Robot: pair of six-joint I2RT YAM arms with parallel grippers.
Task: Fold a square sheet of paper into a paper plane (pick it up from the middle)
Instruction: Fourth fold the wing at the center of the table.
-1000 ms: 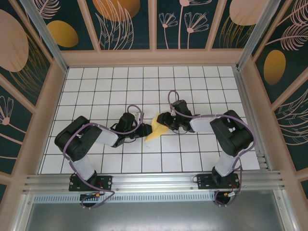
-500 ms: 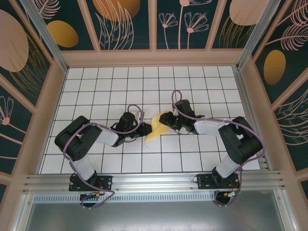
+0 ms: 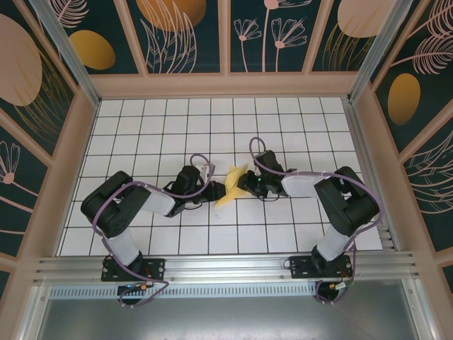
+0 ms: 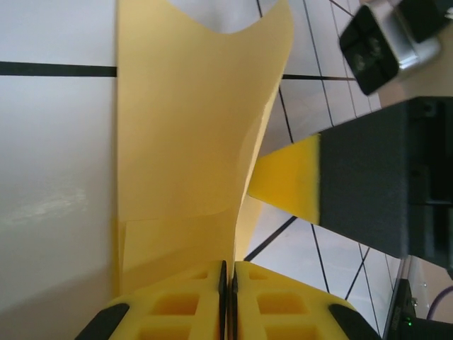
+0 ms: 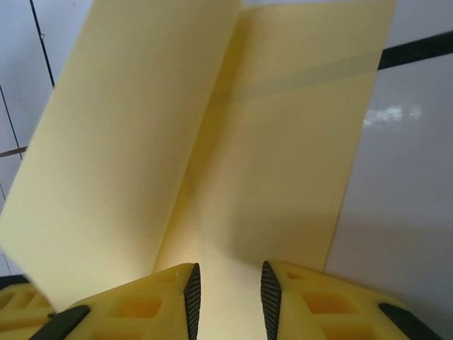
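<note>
Centrally on the white grid-tiled counter (image 3: 177, 127), the creased pale-yellow sheet of paper (image 3: 232, 185) stands folded between both hands. The left hand (image 4: 228, 283) pinches its folded edge; the right hand (image 5: 228, 287) straddles the crease, fingers (image 5: 166, 301) narrowly apart.

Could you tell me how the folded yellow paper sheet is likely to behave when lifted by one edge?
The thin pale-yellow creased paper sheet would probably flop: its free edge curves away above where the left gripper pinches it. It looks very light, so a nudge may slide it across the glossy white tiled table. Its centre crease likely adds some stiffness.
</note>
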